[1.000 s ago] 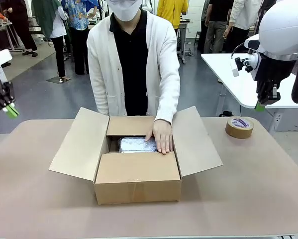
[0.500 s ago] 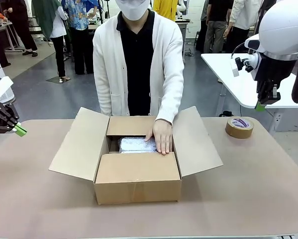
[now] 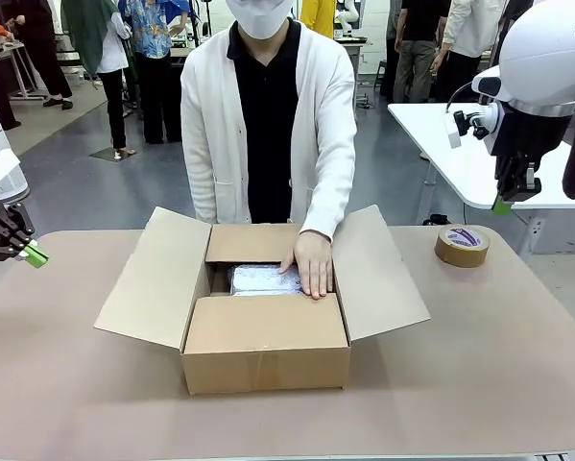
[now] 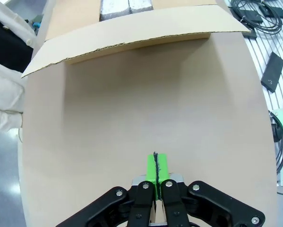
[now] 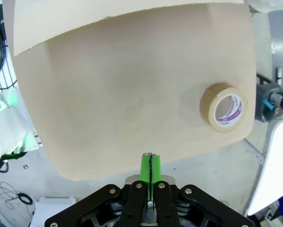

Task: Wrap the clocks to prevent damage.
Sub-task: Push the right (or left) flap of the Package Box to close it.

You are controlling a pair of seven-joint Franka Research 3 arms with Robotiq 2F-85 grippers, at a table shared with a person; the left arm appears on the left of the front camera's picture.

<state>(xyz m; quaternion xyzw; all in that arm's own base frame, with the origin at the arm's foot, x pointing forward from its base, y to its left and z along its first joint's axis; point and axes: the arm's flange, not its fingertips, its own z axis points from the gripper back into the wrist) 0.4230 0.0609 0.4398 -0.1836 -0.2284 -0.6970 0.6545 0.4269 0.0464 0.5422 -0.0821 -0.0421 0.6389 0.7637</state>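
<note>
The clocks (image 3: 263, 279) are a flat, silvery-white wrapped bundle. They lie down inside the open brown box (image 3: 265, 341) in the middle of the table (image 3: 498, 365). No clock face shows through the wrap. The long side of the bundle runs from left to right across the table. The person's hand (image 3: 314, 264) rests flat on its right end, so that hand is much closer to it than any gripper.

The left gripper (image 3: 33, 254) is well above the table by its left edge. Its green pads are pressed together and it holds nothing. In the left wrist view it points over bare table at the box's open side flap (image 4: 132, 35). A bit of the clocks (image 4: 127, 4) peeks out at the very top, past the flap. So the clocks lie straight ahead of this gripper, well apart from it, with the flap in between.

The right gripper (image 3: 501, 205) hangs high over the far right corner of the table and points down. It is closed too, and empty. The tape roll (image 3: 462, 245) sits on the table near it.

I think the wrapping looks done and the clocks are being set in the box. If a robot arm has to help, the left one looks better placed, because it faces the box. It would need to go up over the flap and open its gripper first
</note>
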